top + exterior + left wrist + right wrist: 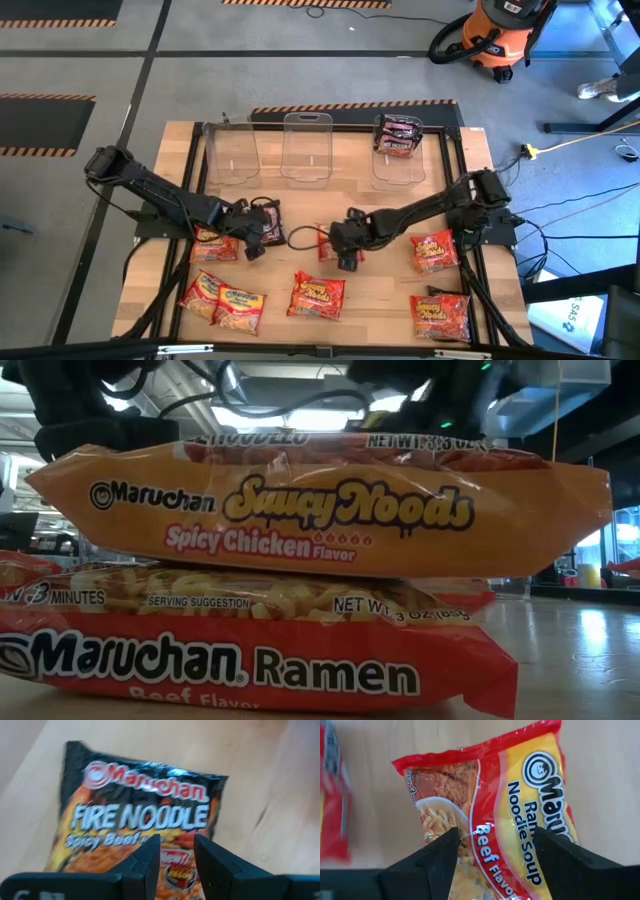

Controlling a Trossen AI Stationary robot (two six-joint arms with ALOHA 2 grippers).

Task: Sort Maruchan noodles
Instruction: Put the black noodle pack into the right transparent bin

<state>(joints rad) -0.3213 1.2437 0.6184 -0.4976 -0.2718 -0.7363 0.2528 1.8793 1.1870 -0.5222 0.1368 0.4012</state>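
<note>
Maruchan noodles lie scattered on the wooden table (300,200). A black Fire Noodle packet (135,815) lies flat at the left centre (267,218). My left gripper (177,857) hovers open just over its near end (252,238). A red-and-yellow beef ramen packet (495,815) lies flat at the table's middle (324,246). My right gripper (495,860) is open, slanting down over it (346,256), one finger on either side of the packet's middle. Whether either gripper's fingertips touch a packet does not show.
Three clear bins (307,150) stand along the far edge; the right one (398,165) holds a black packet (398,135). More red and orange packets lie near the front (317,295), left (222,300) and right (438,283). An orange packet (320,510) rests on a red one (250,660).
</note>
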